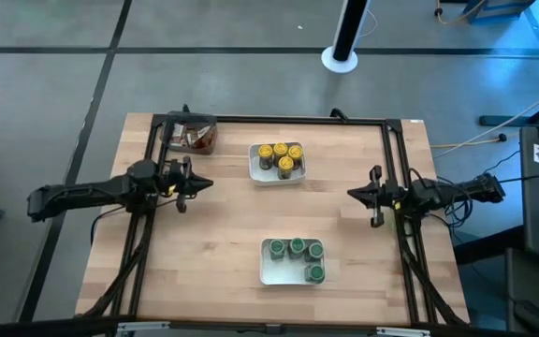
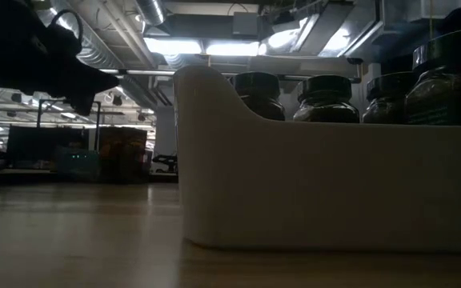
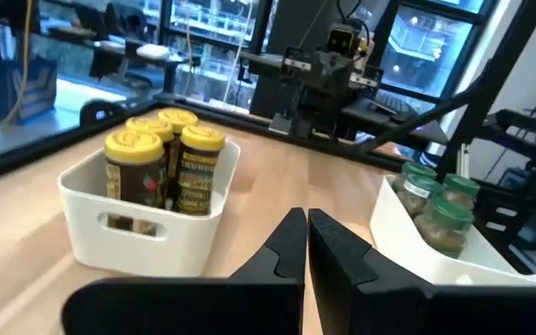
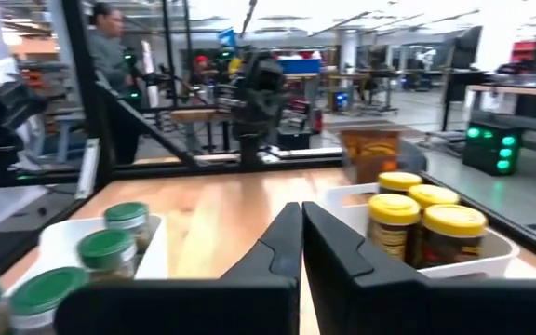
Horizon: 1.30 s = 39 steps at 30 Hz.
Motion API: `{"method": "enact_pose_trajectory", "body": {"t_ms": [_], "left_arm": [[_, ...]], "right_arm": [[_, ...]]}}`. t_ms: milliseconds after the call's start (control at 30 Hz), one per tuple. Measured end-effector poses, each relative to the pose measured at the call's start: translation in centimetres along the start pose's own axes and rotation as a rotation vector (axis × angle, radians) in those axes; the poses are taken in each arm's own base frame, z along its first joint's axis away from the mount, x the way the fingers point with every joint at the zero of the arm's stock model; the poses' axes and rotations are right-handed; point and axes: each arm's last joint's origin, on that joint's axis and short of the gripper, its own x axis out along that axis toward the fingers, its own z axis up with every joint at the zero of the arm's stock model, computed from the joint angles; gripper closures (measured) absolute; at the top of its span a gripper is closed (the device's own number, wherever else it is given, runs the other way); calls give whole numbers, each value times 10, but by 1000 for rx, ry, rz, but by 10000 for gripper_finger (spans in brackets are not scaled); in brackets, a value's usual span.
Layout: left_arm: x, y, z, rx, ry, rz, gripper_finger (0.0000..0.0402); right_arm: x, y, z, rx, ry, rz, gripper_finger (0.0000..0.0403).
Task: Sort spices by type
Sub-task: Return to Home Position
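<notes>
Several yellow-lidded jars (image 1: 280, 157) stand in a white tray (image 1: 255, 173) toward the table's far side. Several green-lidded jars (image 1: 297, 251) stand in a second white tray (image 1: 268, 272) near the front edge. Brown-orange packets (image 1: 195, 137) lie in a dark square bin (image 1: 210, 122) at the far left. My left gripper (image 1: 206, 183) hovers left of the yellow-lid tray, shut and empty. My right gripper (image 1: 351, 193) hovers on the right side, shut and empty. In the left wrist view the yellow jars (image 3: 166, 158) and green jars (image 3: 433, 206) sit ahead of the shut fingers (image 3: 305, 244).
A dark metal frame (image 1: 279, 119) runs along the table's far edge and down both sides. Bare wood lies between the two trays in the table's middle (image 1: 288, 208). People stand in the room beyond, in the right wrist view (image 4: 114, 46).
</notes>
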Motion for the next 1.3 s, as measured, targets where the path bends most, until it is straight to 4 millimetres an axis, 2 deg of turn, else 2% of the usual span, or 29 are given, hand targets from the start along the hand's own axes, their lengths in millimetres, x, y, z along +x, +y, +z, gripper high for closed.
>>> {"method": "enact_pose_trajectory", "body": {"t_ms": [200, 333, 433, 767, 1300], "left_arm": [[-10, -2, -4, 2, 14, 6, 401], [-16, -4, 3, 40, -75, 4, 401], [-16, -3, 3, 48, -74, 25, 400], [-15, -3, 1, 37, -55, 30, 400], [-15, -3, 1, 41, -54, 29, 394]], "right_arm": [[1, -9, 0, 8, 1, -76, 388], [2, -13, -1, 8, 5, -101, 388], [2, -15, -1, 12, 6, -121, 388], [2, -9, -6, -21, 55, 103, 388], [3, -10, -3, -23, 25, 80, 388]]}}
